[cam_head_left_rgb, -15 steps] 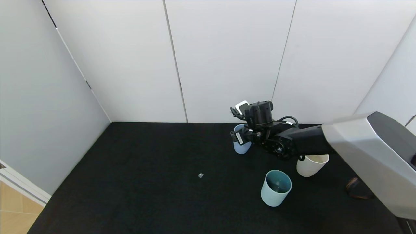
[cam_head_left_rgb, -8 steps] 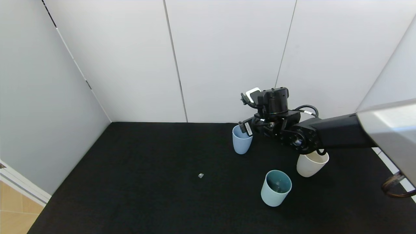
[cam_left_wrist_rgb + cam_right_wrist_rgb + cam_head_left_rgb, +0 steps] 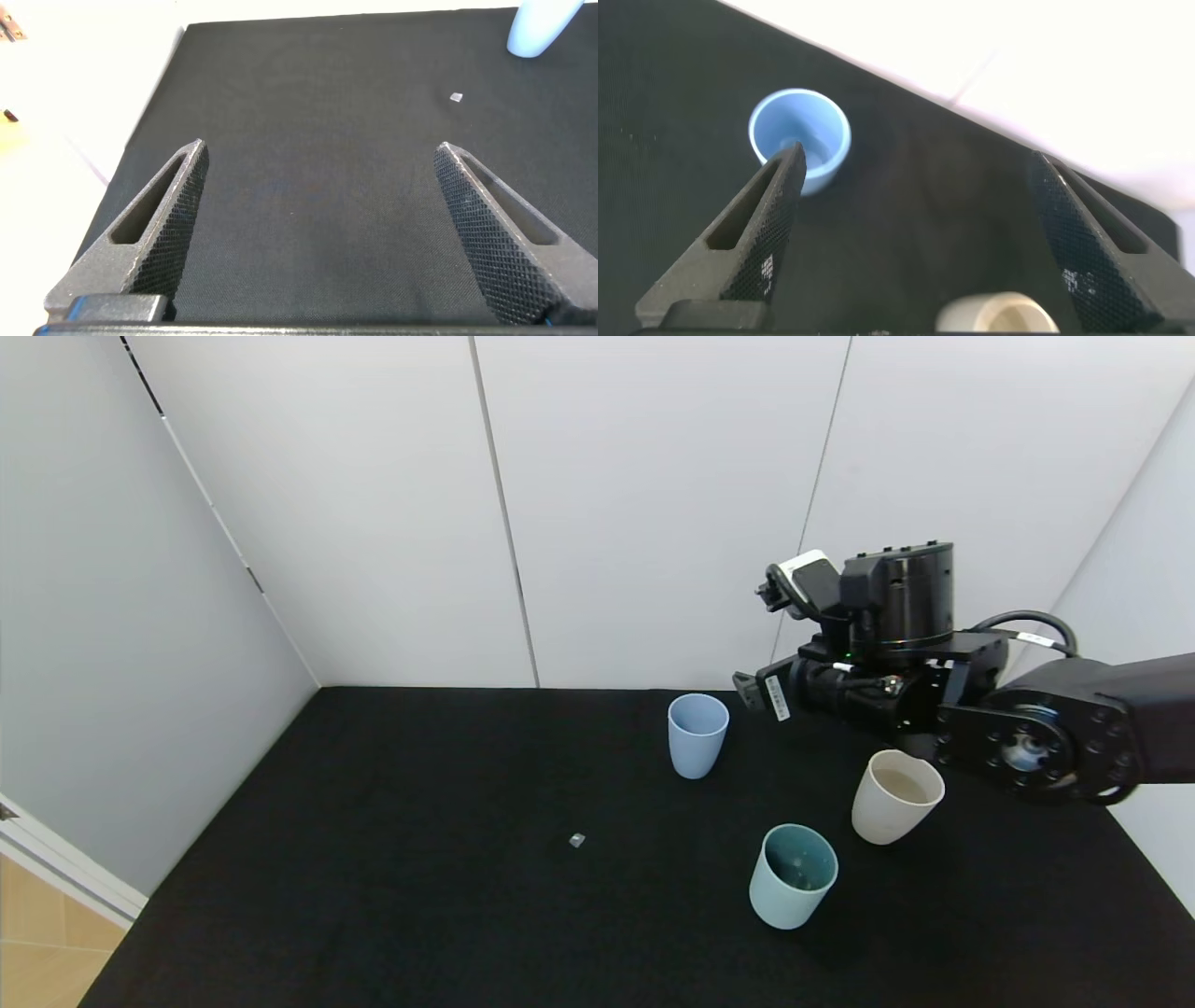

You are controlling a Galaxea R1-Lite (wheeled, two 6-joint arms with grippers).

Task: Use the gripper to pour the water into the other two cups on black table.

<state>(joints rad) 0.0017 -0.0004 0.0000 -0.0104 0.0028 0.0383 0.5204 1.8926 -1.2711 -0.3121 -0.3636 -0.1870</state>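
Right end effector (image 3: 758, 691) empty, jaws apart, above table (image 3: 420, 859); blue cup (image 3: 697, 735) beside.

White wall panels (image 3: 644, 476), tan floor (image 3: 37, 933).

Right hand (image 3: 754, 691) above black table (image 3: 420, 859), apart from blue cup (image 3: 697, 735) (upright, w/ cream cup (image 3: 894, 797) nearby)

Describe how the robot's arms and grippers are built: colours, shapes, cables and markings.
The right arm is matte black, with a round bolted joint, a cylindrical motor housing, looping black cables, a white-grey camera box and a white label. Both the right gripper and the left gripper have black, wedge-shaped, knurled fingers with slots.
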